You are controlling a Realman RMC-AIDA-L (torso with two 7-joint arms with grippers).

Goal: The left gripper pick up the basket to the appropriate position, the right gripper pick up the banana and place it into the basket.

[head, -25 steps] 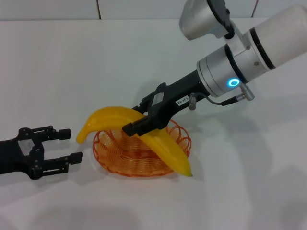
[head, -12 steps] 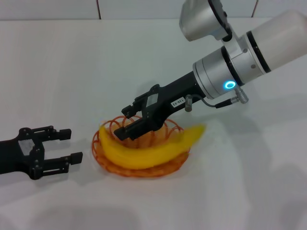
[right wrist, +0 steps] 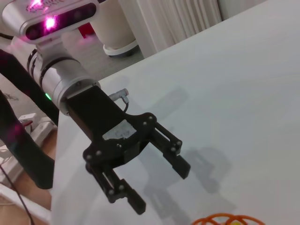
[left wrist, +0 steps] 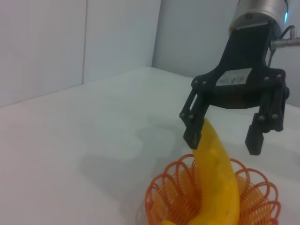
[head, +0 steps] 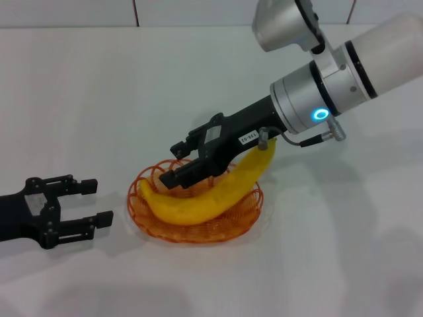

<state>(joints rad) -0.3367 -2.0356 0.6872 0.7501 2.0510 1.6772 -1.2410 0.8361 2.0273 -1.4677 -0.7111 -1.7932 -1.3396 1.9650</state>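
Observation:
The yellow banana [head: 213, 198] lies across the orange wire basket [head: 198, 238] on the white table. One end of it sticks up over the far rim. My right gripper [head: 173, 164] hovers just above the banana, open, holding nothing. In the left wrist view the right gripper [left wrist: 222, 143] straddles the raised end of the banana [left wrist: 218, 180] above the basket [left wrist: 159, 199]. My left gripper [head: 99, 201] hovers low over the table to the left of the basket, open and a short gap away from it. The right wrist view shows the left gripper [right wrist: 159, 187] open, with the basket rim [right wrist: 220, 220] at the picture's edge.
A white table [head: 99, 99] spreads out on all sides of the basket. A light wall runs behind its far edge. The right arm's white forearm [head: 370, 59] reaches in from the upper right.
The right gripper was shut on the banana above the basket; it has opened and let go. The banana dropped and swung round to lie in the basket. The left gripper stayed put.

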